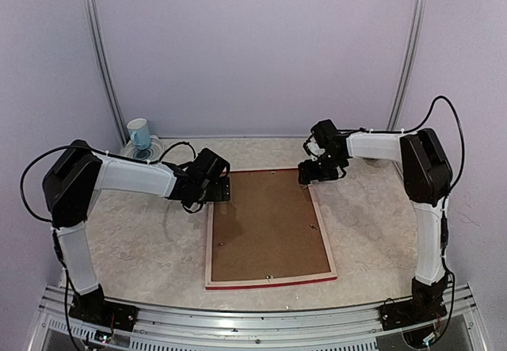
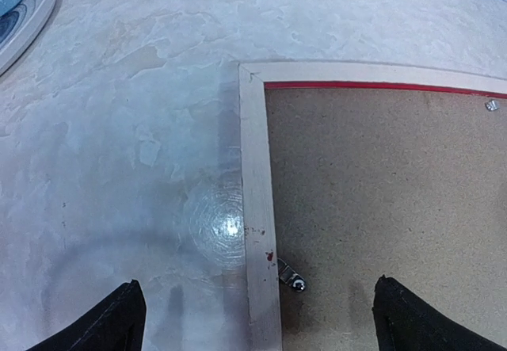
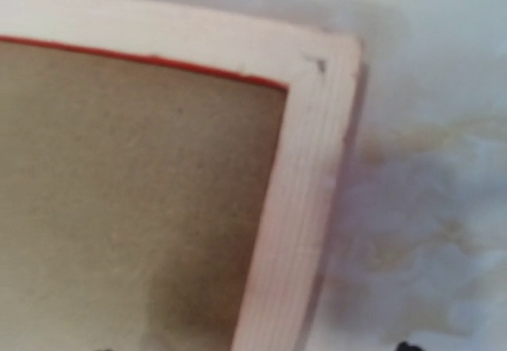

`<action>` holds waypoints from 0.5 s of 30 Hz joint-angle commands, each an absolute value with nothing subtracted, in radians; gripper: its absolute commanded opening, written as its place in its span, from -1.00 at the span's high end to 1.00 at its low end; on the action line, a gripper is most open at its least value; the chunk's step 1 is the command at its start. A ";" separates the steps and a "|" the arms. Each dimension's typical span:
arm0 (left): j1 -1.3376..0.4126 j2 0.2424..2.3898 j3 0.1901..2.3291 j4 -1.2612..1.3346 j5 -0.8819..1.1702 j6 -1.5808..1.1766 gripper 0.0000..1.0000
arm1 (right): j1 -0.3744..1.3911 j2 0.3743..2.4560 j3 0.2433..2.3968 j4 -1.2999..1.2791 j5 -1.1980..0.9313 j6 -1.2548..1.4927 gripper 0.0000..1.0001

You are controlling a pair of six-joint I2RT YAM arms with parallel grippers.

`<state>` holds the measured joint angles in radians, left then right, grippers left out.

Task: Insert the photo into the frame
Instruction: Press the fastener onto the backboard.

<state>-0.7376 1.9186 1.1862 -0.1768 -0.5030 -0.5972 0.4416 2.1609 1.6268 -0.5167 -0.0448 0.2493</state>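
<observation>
Left gripper is held wide over frame edge; backing board is seated inside; right gripper is spreading open.

White shells along left arm and right arm; bulky black housings at the elbows and just behind the jaws. Thin black cables looping back from behind the jaws toward black bases. Matte black, wedge-shaped fingertips.
</observation>
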 commanded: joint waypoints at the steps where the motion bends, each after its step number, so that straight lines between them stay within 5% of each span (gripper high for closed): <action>1: -0.759 1.838 1.161 -0.220 -0.527 -0.609 -0.98 | 0.433 2.059 1.600 -0.498 -0.029 0.238 -0.60; 15: -0.875 1.683 0.963 -0.318 -0.424 -0.573 -0.98 | 0.433 1.861 1.351 -0.402 -0.093 0.253 -0.74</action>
<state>-0.8459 1.7203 1.0142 -0.2646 -0.4740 -0.5900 0.4370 1.9251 1.4212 -0.4507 -0.0704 0.2478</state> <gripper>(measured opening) 0.989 0.865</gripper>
